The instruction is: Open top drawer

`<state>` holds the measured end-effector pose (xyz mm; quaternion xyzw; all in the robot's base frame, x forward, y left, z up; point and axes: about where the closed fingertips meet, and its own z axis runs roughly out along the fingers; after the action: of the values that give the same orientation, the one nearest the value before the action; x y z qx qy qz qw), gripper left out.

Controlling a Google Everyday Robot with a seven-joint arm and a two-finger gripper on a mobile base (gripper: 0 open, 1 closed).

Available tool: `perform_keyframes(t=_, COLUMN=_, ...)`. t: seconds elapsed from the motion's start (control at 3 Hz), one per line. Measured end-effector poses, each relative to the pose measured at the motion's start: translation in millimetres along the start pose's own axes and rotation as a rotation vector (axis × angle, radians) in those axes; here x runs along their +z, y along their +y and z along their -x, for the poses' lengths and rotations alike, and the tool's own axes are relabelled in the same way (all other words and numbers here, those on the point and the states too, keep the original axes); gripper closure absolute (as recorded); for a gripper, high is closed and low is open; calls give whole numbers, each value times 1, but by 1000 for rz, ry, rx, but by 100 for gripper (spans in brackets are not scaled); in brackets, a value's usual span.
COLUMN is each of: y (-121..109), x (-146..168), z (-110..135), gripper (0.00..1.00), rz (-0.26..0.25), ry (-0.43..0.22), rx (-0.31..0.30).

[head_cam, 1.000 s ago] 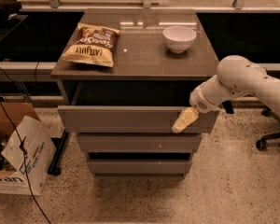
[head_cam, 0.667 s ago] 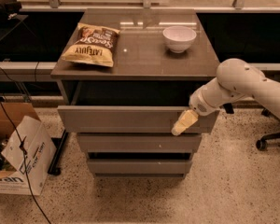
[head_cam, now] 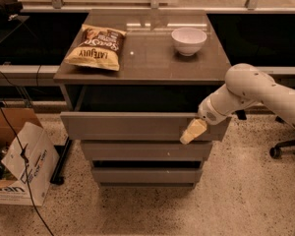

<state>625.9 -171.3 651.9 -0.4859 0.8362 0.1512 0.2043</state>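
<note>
Below the front-right corner of the worktop (head_cam: 152, 63): gripper (head_cam: 193, 132), pale yellow, tilted down and to the left, against the right end of the top drawer (head_cam: 132, 126) front panel. Whether open or closed: cannot tell. Not holding anything. White arm (head_cam: 250, 90) reaching in from past the worktop's right edge.

Top drawer pulled part-way out beyond the front edge, with a dark gap between that edge and the grey-brown panel. Beneath it, middle drawer (head_cam: 142, 150) and bottom drawer (head_cam: 145, 175), fronts stepped further back.

Near the back-left corner: chip bag (head_cam: 96, 46), lying flat. Near the back-right corner: white bowl (head_cam: 189, 40), upright, well apart from the bag.

On the floor beyond the left edge: cardboard box (head_cam: 19, 163), open. Beyond the right edge: chair base (head_cam: 285, 146).
</note>
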Motion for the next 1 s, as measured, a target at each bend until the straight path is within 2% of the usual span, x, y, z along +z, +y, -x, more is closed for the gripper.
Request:
perform_keyframes(t=0.33, y=4, x=-2, z=0, gripper=50, rz=7, ry=10, rx=-6)
perform_keyframes(t=0.67, y=4, x=-6, z=2, gripper=73, rz=7, ry=9, rx=-6)
perform_keyframes(t=1.0, y=4, x=-6, z=2, gripper=62, rz=7, ry=10, rx=-6)
